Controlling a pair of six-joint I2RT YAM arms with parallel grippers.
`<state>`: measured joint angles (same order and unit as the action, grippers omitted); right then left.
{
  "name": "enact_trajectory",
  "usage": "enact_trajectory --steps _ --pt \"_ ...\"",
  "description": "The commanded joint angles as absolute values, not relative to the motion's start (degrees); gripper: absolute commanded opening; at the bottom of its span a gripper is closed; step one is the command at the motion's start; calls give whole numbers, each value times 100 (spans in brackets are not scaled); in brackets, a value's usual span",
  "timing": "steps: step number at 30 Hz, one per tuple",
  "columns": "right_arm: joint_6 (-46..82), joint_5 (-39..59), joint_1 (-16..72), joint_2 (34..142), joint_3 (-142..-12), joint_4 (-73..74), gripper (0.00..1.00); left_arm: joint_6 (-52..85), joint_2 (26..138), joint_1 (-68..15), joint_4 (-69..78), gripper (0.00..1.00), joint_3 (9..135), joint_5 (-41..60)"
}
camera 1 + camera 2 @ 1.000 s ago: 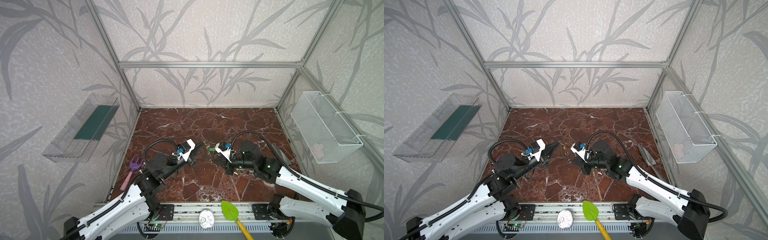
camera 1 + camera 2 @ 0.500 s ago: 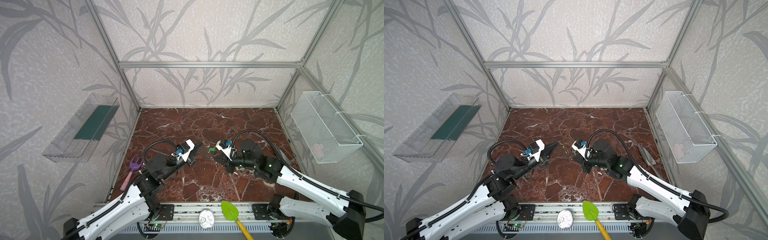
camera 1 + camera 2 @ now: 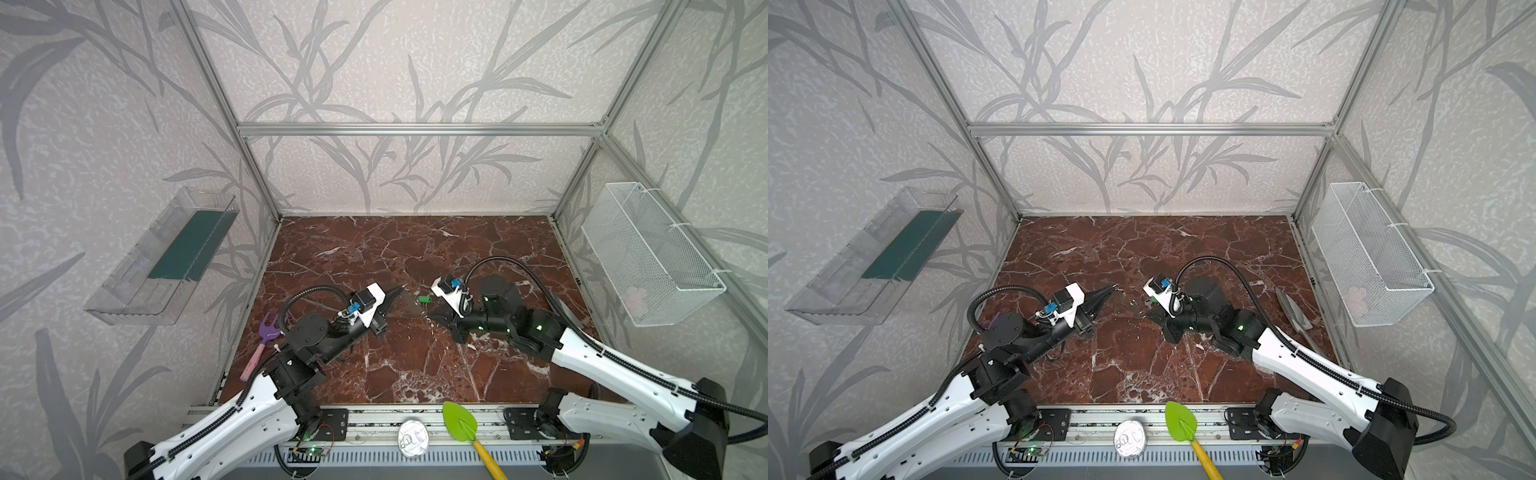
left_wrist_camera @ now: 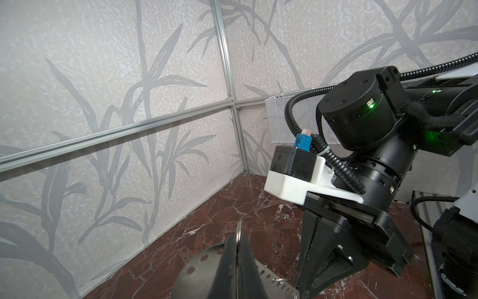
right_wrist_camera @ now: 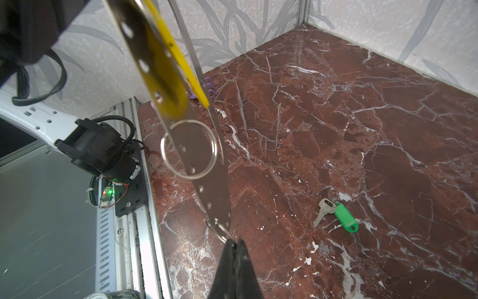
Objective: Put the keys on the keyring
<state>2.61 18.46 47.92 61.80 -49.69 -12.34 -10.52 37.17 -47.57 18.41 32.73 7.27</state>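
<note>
Above the floor (image 5: 336, 129), keyring (image 5: 207, 191) clamped in left gripper (image 4: 237, 243), right gripper (image 5: 236, 243) pinching its small ring (image 5: 219, 231), yellow tag (image 5: 181, 62) half hidden.

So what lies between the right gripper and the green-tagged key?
Nothing: the right wrist view shows only bare marble floor between the right gripper, shut on a small ring, and the green-tagged key.
</note>
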Motion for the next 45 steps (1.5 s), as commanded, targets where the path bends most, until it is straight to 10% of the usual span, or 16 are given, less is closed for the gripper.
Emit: enact_trajectory --steps 1,25,32,38,45 --pt "484 1664 4705 6206 -5200 -1353 0 -1125 3604 -4747 2021 0 3221 695" --pt "1197 1426 4526 6038 -5338 -1250 0 -1195 3454 -4746 2047 0 3059 736" --pt "561 2672 4526 5722 -4718 -598 1 -1248 3469 -4746 1917 0 3151 779" --pt "512 3708 4526 5646 -4172 135 33 -1261 3486 -4746 2011 0 3189 726" --pt "457 3637 4966 5950 -4063 517 40 -1163 3556 -4753 2151 0 3201 652"
